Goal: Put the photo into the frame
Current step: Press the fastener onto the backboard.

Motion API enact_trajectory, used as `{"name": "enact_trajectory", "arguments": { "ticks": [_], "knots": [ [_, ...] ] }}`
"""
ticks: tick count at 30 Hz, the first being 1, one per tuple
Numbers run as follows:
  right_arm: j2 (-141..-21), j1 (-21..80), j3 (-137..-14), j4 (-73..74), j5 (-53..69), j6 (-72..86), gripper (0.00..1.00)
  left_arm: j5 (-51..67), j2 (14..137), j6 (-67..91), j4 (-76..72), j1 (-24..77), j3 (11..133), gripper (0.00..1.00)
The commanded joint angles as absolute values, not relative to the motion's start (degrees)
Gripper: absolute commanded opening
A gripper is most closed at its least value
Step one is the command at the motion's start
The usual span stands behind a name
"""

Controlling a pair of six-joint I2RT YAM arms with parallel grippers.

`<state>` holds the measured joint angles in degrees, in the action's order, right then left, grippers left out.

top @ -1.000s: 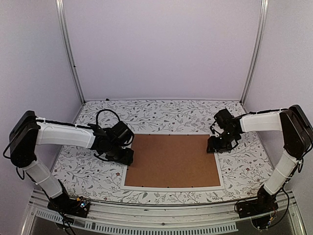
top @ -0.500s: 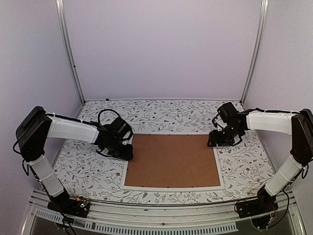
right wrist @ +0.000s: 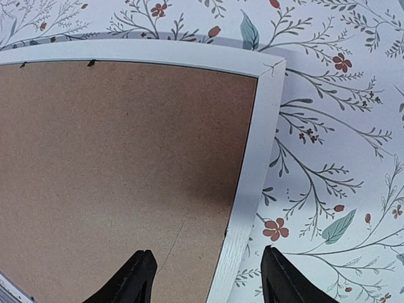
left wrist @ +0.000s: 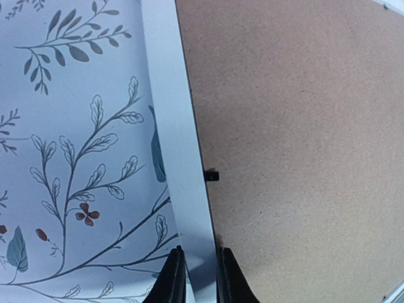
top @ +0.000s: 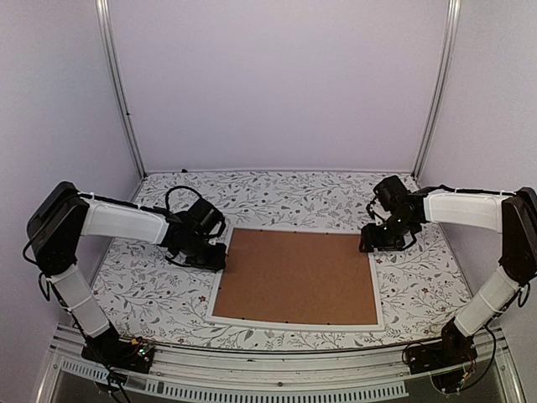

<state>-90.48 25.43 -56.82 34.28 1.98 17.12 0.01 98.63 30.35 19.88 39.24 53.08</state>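
The frame (top: 294, 323) lies face down on the flowered table, a brown backing panel (top: 298, 277) filling it. My left gripper (top: 220, 259) is at its left side. In the left wrist view the left gripper (left wrist: 197, 255) is shut on the frame's white left border (left wrist: 173, 126), one finger on the table side and one on the panel (left wrist: 303, 139) side. My right gripper (top: 369, 245) is at the frame's far right corner. There the right gripper (right wrist: 208, 259) stands open astride the right border (right wrist: 259, 139), not touching it. The photo is out of view.
Small black retaining tabs (left wrist: 213, 175) sit along the inner edge of the frame. The flowered tablecloth (top: 151, 290) surrounds the frame. Metal uprights (top: 122, 92) and pale walls close in the back and sides.
The left jaws have closed onto the frame's left border, and the frame's left side has shifted slightly. The right gripper has moved a little toward the far right corner, still open.
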Motion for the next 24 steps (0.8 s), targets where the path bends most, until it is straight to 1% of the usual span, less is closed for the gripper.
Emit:
{"name": "enact_trajectory", "arguments": {
  "ticks": [1, 5, 11, 24],
  "knots": [
    [-91.11, 24.70, -57.01, 35.85, 0.32, 17.78, 0.61, 0.43, 99.39, 29.65, 19.84, 38.98, 51.52, 0.08],
    [-91.91, 23.30, -57.38, 37.17, -2.05, 17.97, 0.61, 0.17, 98.10, 30.75, 19.65, 38.95, 49.89, 0.05],
    [-93.99, 23.01, -58.26, 40.00, -6.67, 18.10, 0.59, 0.18, 96.56, 32.04, 18.99, 39.03, 48.52, 0.04],
    [-98.68, 22.94, -59.54, 39.62, -7.94, 18.20, 0.58, 0.17, 96.28, 32.06, 19.07, 39.16, 48.18, 0.04]
  ]
}}
